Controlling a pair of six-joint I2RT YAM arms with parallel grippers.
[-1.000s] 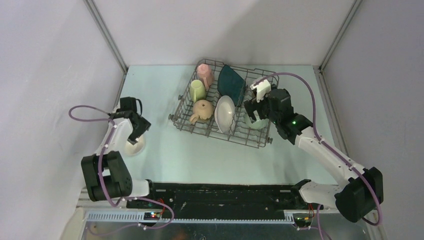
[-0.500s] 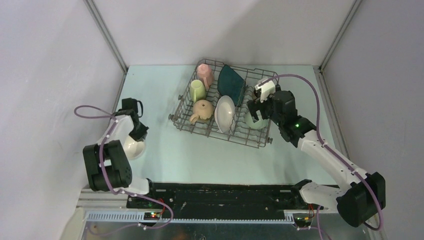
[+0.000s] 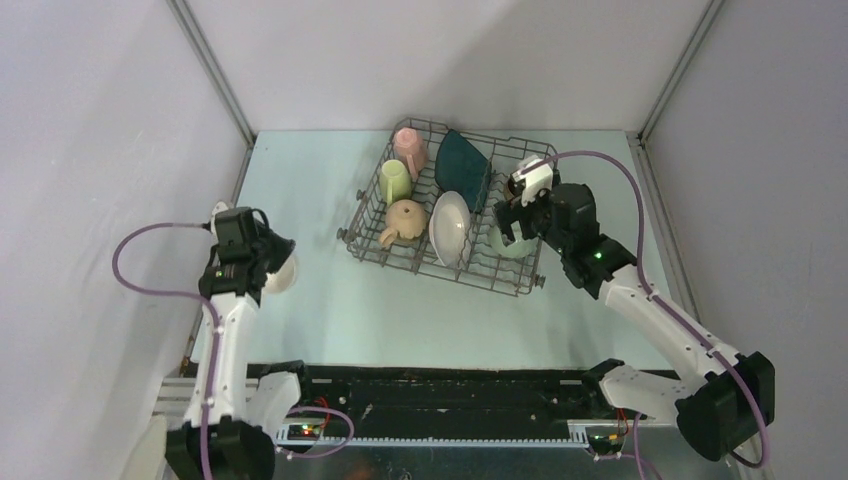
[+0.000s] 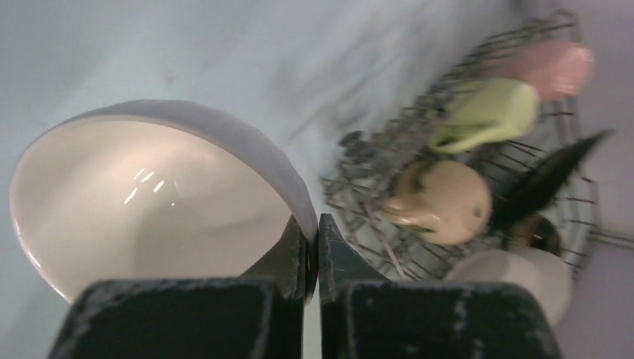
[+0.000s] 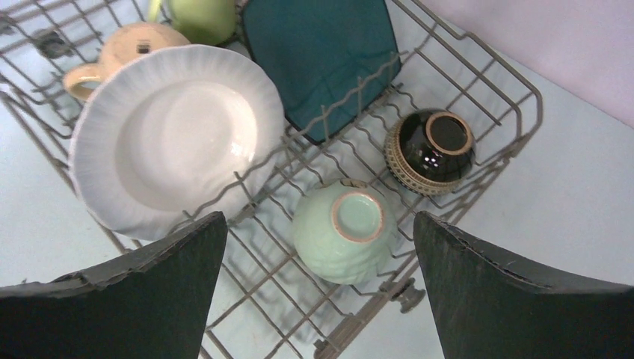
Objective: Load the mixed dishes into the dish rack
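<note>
The left gripper (image 3: 262,262) is clamping its fingers (image 4: 288,250) tight on the rim of a glossy white ceramic bowl (image 4: 134,217), one finger inside the rim and one outside. The bowl is tilting with its hollow toward the wrist camera, well apart from the large grey wire dish rack (image 3: 372,255) and at about 8 o'clock of it in the top view. The bowl is lifted clear of the pale blue-green tabletop (image 3: 400,300).

The right gripper (image 5: 318,217) is hanging over the rack's 4 o'clock corner with its fingers spread wide and grasping nothing. A pale green ribbed bowl (image 5: 344,232) is sitting upside down between the tines directly below it. A dark brown glazed bowl (image 5: 430,149) is lying upside down just beside it at 1 o'clock, seen from the right wrist.

In the top view, three mugs are lying in a column along the rack's 9 o'clock side: a pink mug (image 3: 409,147) at the far end, a light-green mug (image 3: 395,180) in the middle and a tan mug (image 3: 404,220) nearest the arms. A dark teal square plate (image 3: 462,160) is leaning at the rack's 12 o'clock, and a white round fluted plate (image 3: 450,227) is leaning in the tines at 6 o'clock of it
</note>
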